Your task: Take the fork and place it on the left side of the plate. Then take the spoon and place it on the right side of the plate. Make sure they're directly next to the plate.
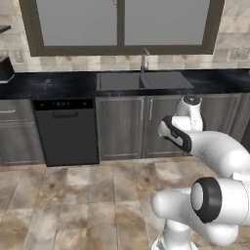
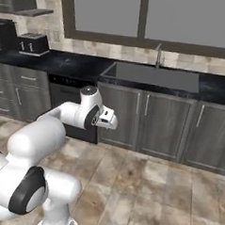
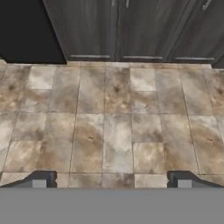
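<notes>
Low in the hand view, my claw (image 3: 112, 180) stands with its two dark tips wide apart and nothing between them, aimed down at the tiled floor (image 3: 113, 131) before the dark cabinet doors (image 3: 144, 30) along the top of the frame. Across the upper part of the left base view runs the black tabletop (image 1: 53, 85) with its sink (image 1: 141, 80); I cannot make out fork, spoon or plate on it.

Glossy black countertop (image 1: 58, 84), wood-grain cabinet doors (image 1: 119, 128) — mottled stone-look floor tiles (image 3: 113, 131).
</notes>
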